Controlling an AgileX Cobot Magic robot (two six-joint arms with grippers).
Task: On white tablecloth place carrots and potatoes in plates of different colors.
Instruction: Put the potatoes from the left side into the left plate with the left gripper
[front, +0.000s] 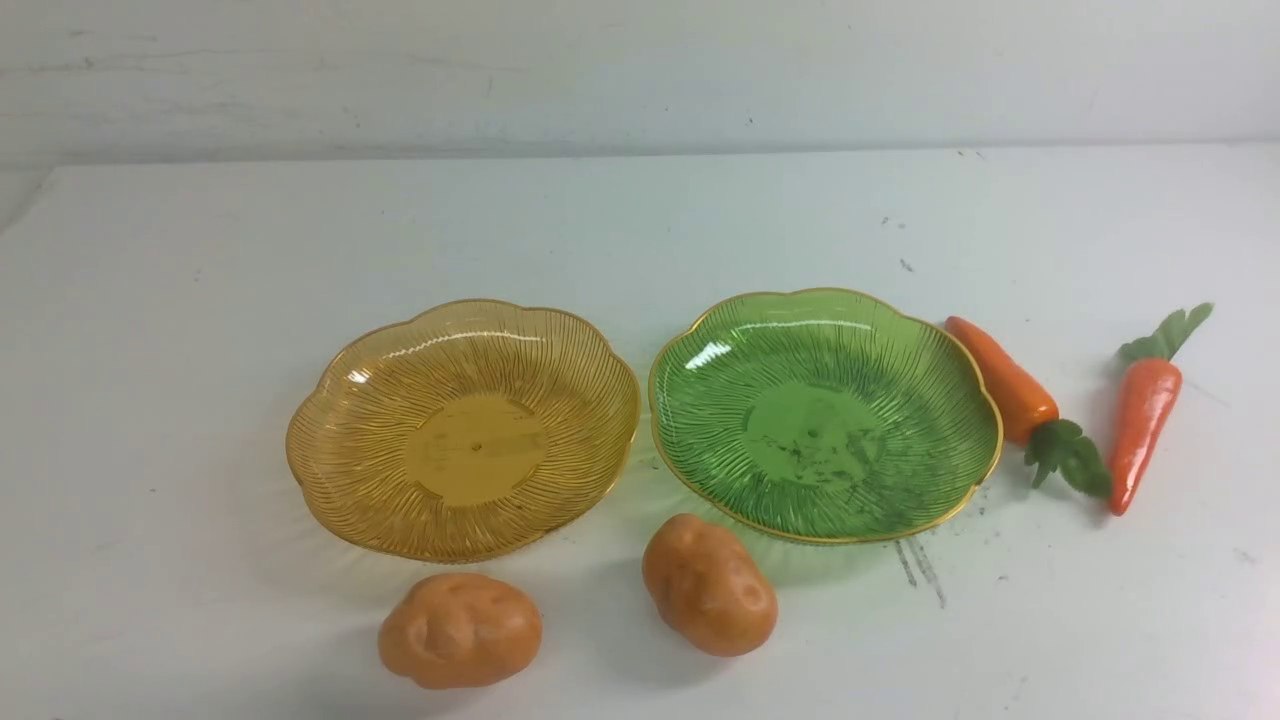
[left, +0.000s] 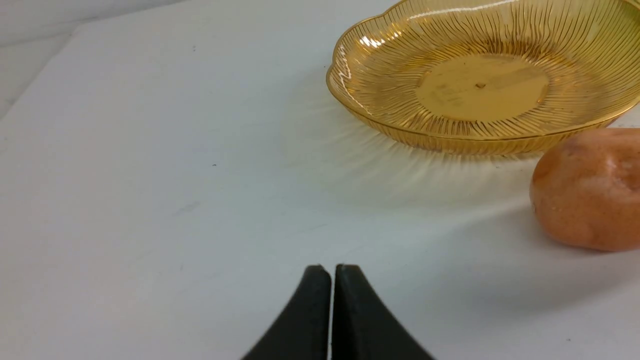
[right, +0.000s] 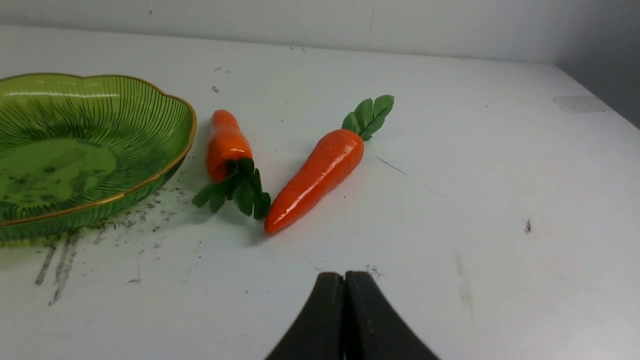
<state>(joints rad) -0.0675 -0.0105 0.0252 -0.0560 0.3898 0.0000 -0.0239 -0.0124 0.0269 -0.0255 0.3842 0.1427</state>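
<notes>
Looking out ahead of both your grippers, you are seeing one white tablecloth (front: 200, 400) carrying everything, with dark specks and grey scuffs showing on it.

Two plates are sitting on it side by side, rims nearly meeting. The amber plate (front: 462, 430) is lying ahead of your left gripper (left: 332, 272), off toward the other arm's side. The green plate (front: 823, 415) is lying ahead of your right gripper (right: 344, 277), off toward the left arm's side.

Two potatoes are resting on the cloth, outside the plates. One potato (front: 460, 630) is sitting just on your side of the amber plate, closer to the left gripper than the plate is. The second potato (front: 709, 585) is sitting just beside the green plate's near rim, further from that gripper.

Two carrots are lying on the cloth almost straight ahead of the right gripper, near each other but apart. The first carrot (front: 1003, 380) is lying just beside the green plate's rim, its leaves pointing back toward the gripper. The other carrot (front: 1143, 420) is lying on the far side of it from the plate, its orange tip pointing toward the gripper and its leaves away.

Both grippers are hovering over bare cloth with their black fingers pressed together, pinching nothing.
</notes>
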